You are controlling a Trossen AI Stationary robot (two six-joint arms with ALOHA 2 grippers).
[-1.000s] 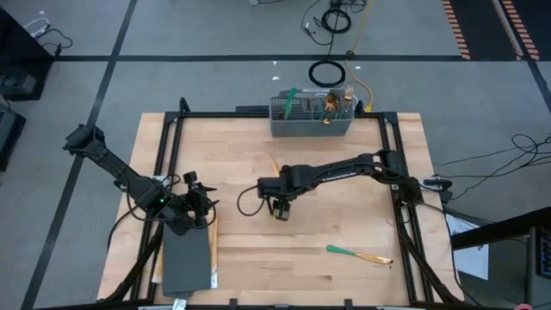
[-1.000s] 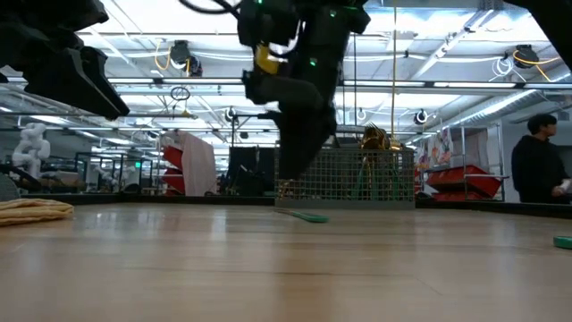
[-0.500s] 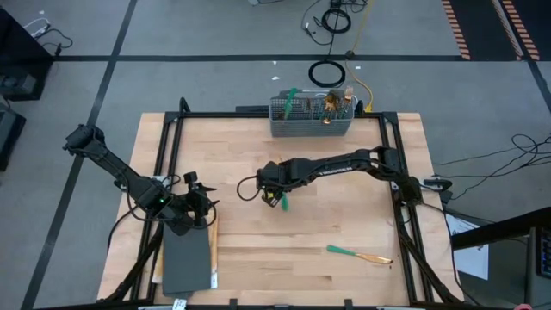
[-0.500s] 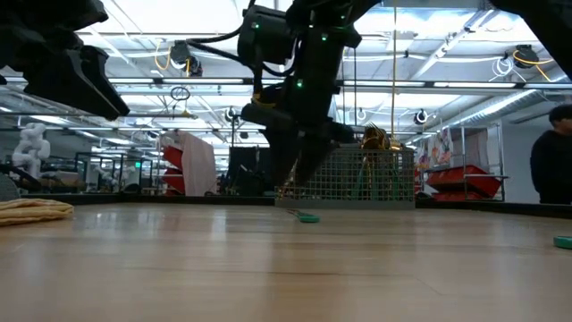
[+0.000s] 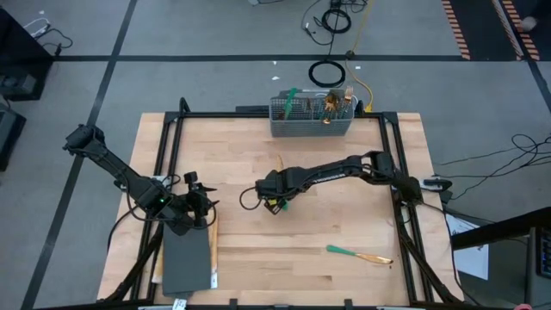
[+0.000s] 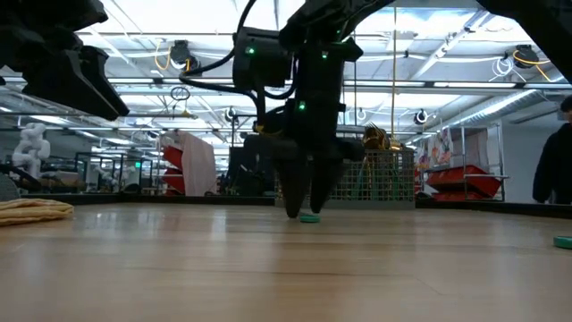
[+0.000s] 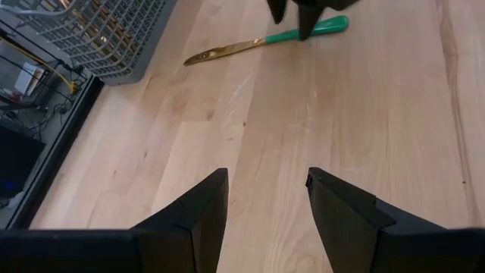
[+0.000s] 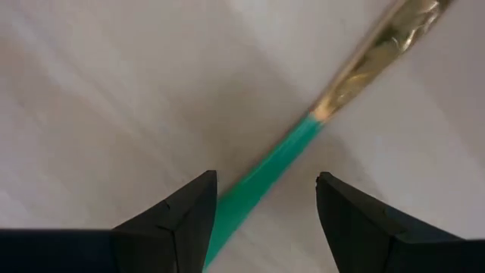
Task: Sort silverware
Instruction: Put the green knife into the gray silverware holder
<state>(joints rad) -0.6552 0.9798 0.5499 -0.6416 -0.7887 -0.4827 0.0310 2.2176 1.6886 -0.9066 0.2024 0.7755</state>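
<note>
Mid-table, your right gripper (image 5: 274, 203) is down w/ jaws wide, straddling the green handle of a gold-tipped utensil (image 8: 303, 144) lying flat, nothing gripped yet. Left gripper (image 5: 200, 213) waits open near the table's left edge; another utensil (image 5: 358, 254) lies front right, rest in the basket (image 5: 311, 127) at the back.

Your right arm reaches from its side across to the middle of the worktop, wrist bent down, so the right end effector (image 5: 274, 204) points at the wood with its fingers (image 8: 178, 220) spread apart and their tips almost at the surface. Your left arm stays folded near the left edge, its left end effector (image 5: 205, 215) open too, fingers (image 7: 198, 216) slanting down above the boards
</note>
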